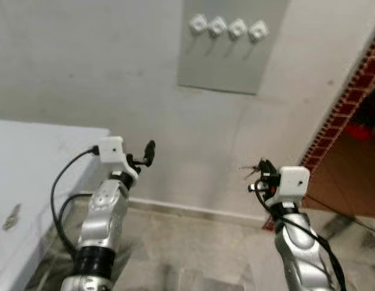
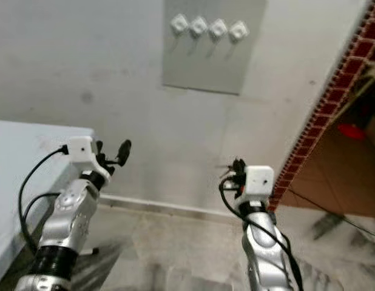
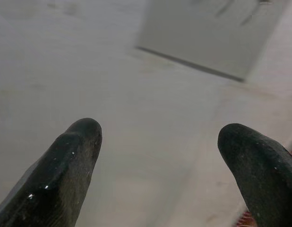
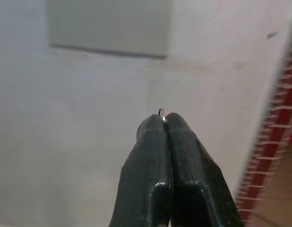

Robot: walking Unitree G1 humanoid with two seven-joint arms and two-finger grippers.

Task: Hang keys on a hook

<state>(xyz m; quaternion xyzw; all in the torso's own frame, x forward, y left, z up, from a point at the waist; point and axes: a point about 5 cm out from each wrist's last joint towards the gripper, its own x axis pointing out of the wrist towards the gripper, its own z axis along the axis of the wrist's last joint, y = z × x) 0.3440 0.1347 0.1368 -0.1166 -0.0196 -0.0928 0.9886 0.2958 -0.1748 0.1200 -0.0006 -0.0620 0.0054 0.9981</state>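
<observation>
A thin silver key ring (image 4: 161, 112) is pinched between the two black fingers of the right gripper (image 4: 164, 118), pressed together around it.

The left gripper (image 3: 158, 137) is held with its two fingers spread wide, nothing between them. Four white square hooks (image 1: 227, 26) are counted in a row on one grey rectangular wall panel (image 1: 227, 60), well above both grippers. The ring is made out in the right wrist view (the head views give dark blurred shapes there). One pale table (image 1: 30, 157) is seen at the left.
</observation>
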